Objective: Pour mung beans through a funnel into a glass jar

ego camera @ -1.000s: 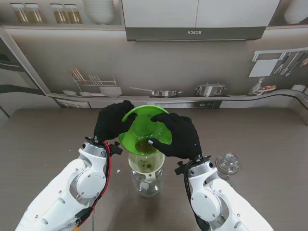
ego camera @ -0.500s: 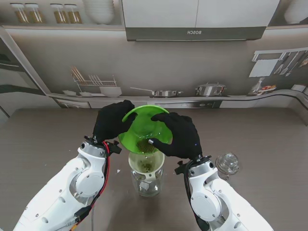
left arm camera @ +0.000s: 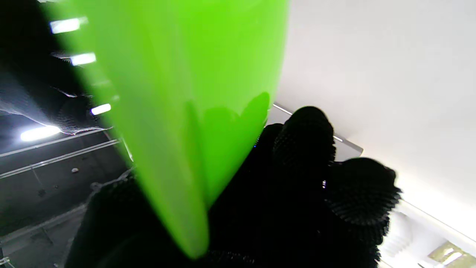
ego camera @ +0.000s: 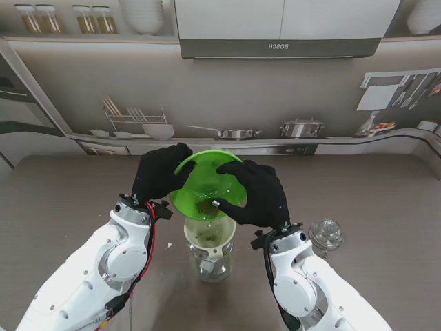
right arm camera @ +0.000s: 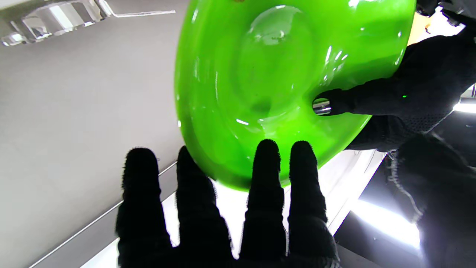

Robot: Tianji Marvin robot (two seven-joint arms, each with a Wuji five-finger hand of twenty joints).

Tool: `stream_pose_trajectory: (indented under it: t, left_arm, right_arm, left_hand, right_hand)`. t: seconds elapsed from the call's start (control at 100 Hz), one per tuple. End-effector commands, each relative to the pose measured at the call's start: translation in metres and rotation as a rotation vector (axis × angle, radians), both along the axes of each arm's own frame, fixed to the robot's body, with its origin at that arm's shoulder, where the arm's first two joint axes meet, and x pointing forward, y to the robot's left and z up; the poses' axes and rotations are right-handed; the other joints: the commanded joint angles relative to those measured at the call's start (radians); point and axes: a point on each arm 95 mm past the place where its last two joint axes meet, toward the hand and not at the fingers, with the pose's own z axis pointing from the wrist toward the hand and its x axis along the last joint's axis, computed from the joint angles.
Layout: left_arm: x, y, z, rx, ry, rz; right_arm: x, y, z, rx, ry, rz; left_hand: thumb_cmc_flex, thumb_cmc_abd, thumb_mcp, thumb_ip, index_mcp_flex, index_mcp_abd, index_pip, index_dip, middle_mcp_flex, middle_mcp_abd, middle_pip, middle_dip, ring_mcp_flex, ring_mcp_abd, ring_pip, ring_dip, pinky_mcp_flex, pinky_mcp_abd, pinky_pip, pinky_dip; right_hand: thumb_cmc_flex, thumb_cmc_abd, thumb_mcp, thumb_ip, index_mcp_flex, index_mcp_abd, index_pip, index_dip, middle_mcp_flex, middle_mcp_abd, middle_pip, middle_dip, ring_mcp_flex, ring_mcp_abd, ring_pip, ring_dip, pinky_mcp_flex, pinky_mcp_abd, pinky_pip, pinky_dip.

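While both hands, the left hand point(ego camera: 161, 172) and right hand point(ego camera: 257, 193), grip the tipped green bowl point(ego camera: 207, 181), beans probably drop into the funnel point(ego camera: 209, 234) at the bowl's 6 o'clock; next, tip more.

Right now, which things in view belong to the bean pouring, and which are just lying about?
In the job:
- green bowl, tilted over the funnel, held by the left hand and right hand
- funnel seated in the glass jar
- mung beans at the bowl's low edge

Lying about:
- glass lid, on the table to the jar's right
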Motion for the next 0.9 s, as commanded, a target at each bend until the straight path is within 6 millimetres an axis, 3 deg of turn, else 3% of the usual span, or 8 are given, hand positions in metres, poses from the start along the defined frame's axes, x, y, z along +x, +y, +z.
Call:
stream_pose_trajectory:
  t: [0.0,0.51,0.89]
  left_arm:
    - [0.0007,0.0,0.0012,0.012,0.001,-0.006]
    - [-0.0063,-0.0019,0.0004,0.064,-0.061,-0.027]
    - [-0.0064,-0.001,0.002,0.093,-0.091,-0.028]
  right_arm:
    - [-0.0011,0.001,0.0017,-0.004,0.001,0.002]
    - [-0.0033,-0.0005,0.0013,-0.012,-0.008,-0.005]
    - [-0.0046,-0.0038,0.0011,-0.002,-0.011,-0.001]
  left_hand:
    - [0.125,0.07,0.123,0.059,0.039,-0.137,0.155,0.029,0.026,-0.03,0.022,0.01,0.021,-0.019,0.018,0.001,0.032,-0.053,0.03,-0.011]
    - [0.125,0.071,0.122,0.057,0.033,-0.14,0.163,0.026,0.024,-0.036,0.024,0.014,0.021,-0.025,0.017,0.001,0.032,-0.06,0.03,-0.013]
    - [0.125,0.071,0.121,0.056,0.03,-0.141,0.168,0.023,0.021,-0.036,0.024,0.017,0.021,-0.028,0.015,0.0,0.032,-0.063,0.029,-0.015]
  right_hand:
    - [-0.031,-0.01,0.005,0.019,0.006,-0.024,-0.006,0.005,-0.028,0.033,-0.022,-0.008,-0.027,-0.023,-0.009,-0.02,-0.017,0.028,-0.023,-0.012]
    - [-0.029,-0.009,-0.001,0.022,0.007,-0.027,-0.01,0.007,-0.031,0.037,-0.021,-0.008,-0.029,-0.018,-0.009,-0.02,-0.018,0.03,-0.025,-0.01]
    - [-0.023,-0.023,-0.005,0.018,0.038,-0.077,-0.02,0.007,-0.004,0.016,-0.018,-0.007,-0.035,0.016,-0.011,-0.022,-0.025,0.054,-0.036,-0.013]
